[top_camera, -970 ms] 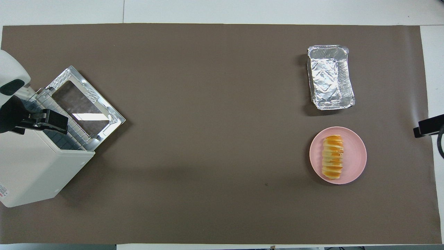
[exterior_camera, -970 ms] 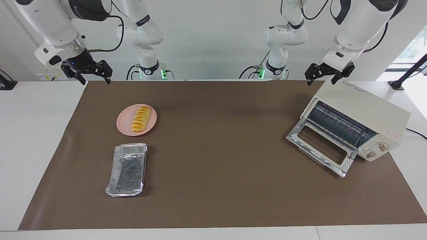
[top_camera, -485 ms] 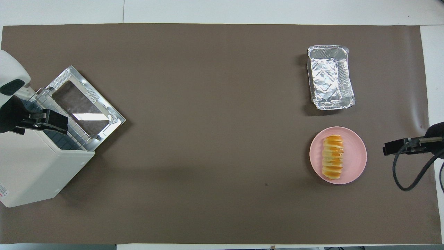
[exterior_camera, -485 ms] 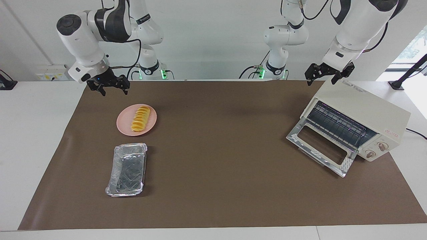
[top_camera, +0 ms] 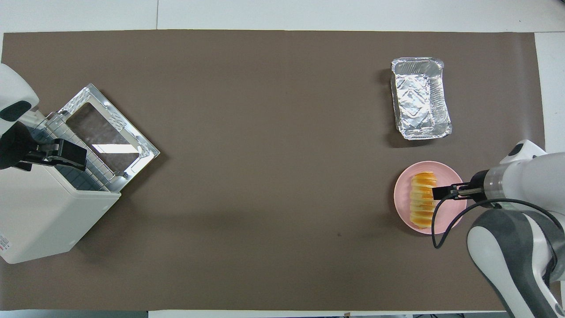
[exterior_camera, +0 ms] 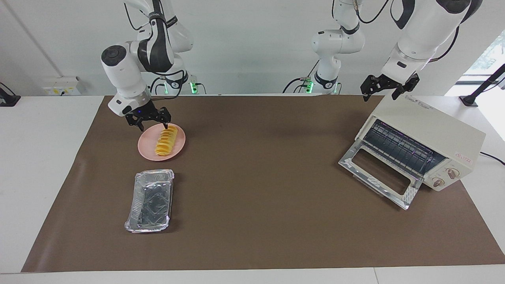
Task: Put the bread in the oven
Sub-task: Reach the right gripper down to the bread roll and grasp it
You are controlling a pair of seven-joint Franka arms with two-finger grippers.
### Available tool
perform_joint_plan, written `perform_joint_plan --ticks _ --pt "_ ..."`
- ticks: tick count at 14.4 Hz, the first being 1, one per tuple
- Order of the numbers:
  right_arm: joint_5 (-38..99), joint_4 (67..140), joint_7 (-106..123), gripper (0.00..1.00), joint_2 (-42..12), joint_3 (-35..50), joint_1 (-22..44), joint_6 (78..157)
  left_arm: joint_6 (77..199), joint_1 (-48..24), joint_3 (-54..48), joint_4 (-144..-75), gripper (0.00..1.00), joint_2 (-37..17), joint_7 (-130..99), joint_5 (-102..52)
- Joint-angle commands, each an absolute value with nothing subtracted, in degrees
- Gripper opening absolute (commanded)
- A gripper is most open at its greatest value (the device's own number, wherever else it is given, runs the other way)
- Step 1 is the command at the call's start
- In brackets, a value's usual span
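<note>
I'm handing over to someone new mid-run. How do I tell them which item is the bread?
Start at the brown mat and go to the right arm's end, away from the oven. A pink plate lies there, nearer the robots than the foil tray. The bread is the ridged yellow-orange loaf lying on that plate.

The bread (exterior_camera: pixel 166 140) is a small, elongated yellow-orange loaf with ridged, slice-like segments. It lies flat on a round pink plate (exterior_camera: pixel 148 150), its long axis running roughly toward and away from the robots, at the right arm's end of the worktop relative to the oven. The oven (exterior_camera: pixel 424 140) is a boxy cream-white toaster oven set at an angle, its glass door (exterior_camera: pixel 376 177) dropped fully open, wire rack showing inside, two round knobs at one end of its front.
</note>
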State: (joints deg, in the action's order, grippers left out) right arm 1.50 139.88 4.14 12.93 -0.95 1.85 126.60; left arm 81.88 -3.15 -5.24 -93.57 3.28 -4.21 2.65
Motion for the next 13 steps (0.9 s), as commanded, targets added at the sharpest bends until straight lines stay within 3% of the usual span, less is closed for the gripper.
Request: perform_joint_plan --ticks 1,5,13 --pt "2.5 142.1 2.5 1.0 11.0 -1.0 3.6 132.0 82.4 -2.3 -5.4 -95.8 1.0 5.3 -4.0 1.6" --pt "2.5 143.3 2.5 1.0 6.0 -0.9 4.1 140.2 82.4 -2.3 -5.4 -95.7 1.0 5.3 -4.0 1.6" --pt "2.5 144.4 2.2 1.0 3.3 -1.0 4.2 144.2 82.4 -2.3 -5.4 -95.8 1.0 5.3 -4.0 1.6"
